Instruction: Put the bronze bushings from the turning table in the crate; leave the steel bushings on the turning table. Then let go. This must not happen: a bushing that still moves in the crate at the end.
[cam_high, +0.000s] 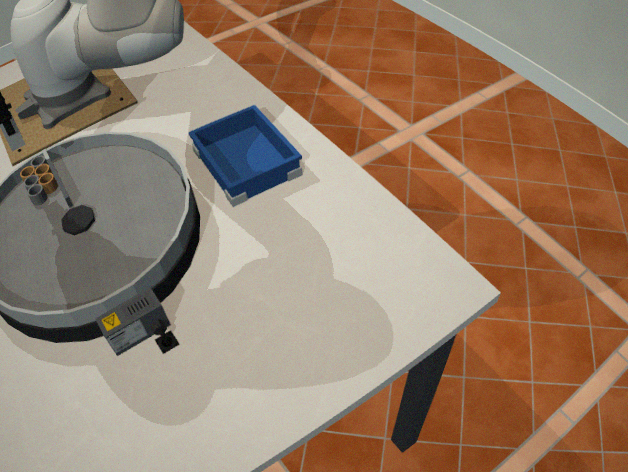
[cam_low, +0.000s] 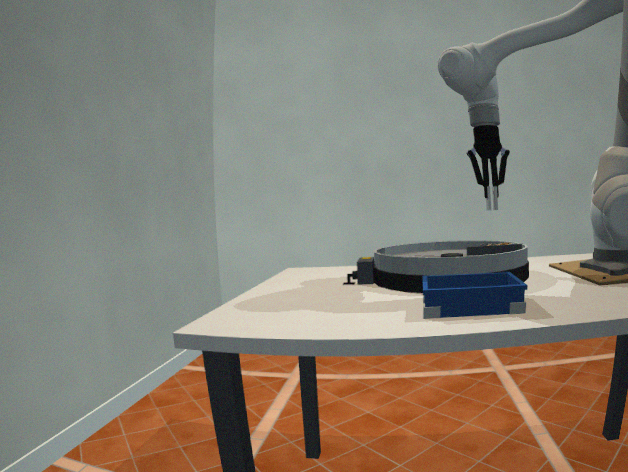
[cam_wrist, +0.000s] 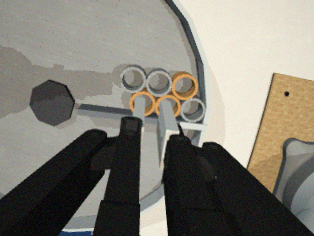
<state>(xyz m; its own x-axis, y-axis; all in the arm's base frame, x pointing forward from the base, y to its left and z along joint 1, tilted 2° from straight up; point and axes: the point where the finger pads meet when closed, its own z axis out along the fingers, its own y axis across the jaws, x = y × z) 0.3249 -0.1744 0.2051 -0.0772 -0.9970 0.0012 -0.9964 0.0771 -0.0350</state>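
Observation:
My gripper (cam_low: 491, 208) (cam_wrist: 150, 114) is shut and empty, a narrow gap between its grey fingertips. It hangs well above the turning table (cam_high: 137, 182) (cam_low: 431, 264) (cam_wrist: 35, 30), over the bushings. Three bronze bushings (cam_high: 49, 186) (cam_wrist: 184, 75) and three steel bushings (cam_high: 38, 196) (cam_wrist: 159, 72) stand upright in a tight cluster near the table's rim. In the wrist view, two bronze ones and a steel one make the row nearer the dark bar, and the fingertips overlap those two bronze ones. The blue crate (cam_high: 269, 176) (cam_low: 467, 300) is empty.
A thin bar (cam_high: 60, 180) (cam_wrist: 105, 111) runs from the dark hub (cam_high: 78, 219) (cam_wrist: 52, 102) to the turning table's raised rim. A grey motor box (cam_high: 133, 324) (cam_low: 365, 272) is on the rim's outside. The robot's base stands on a wooden plate (cam_high: 121, 101) (cam_wrist: 270, 125).

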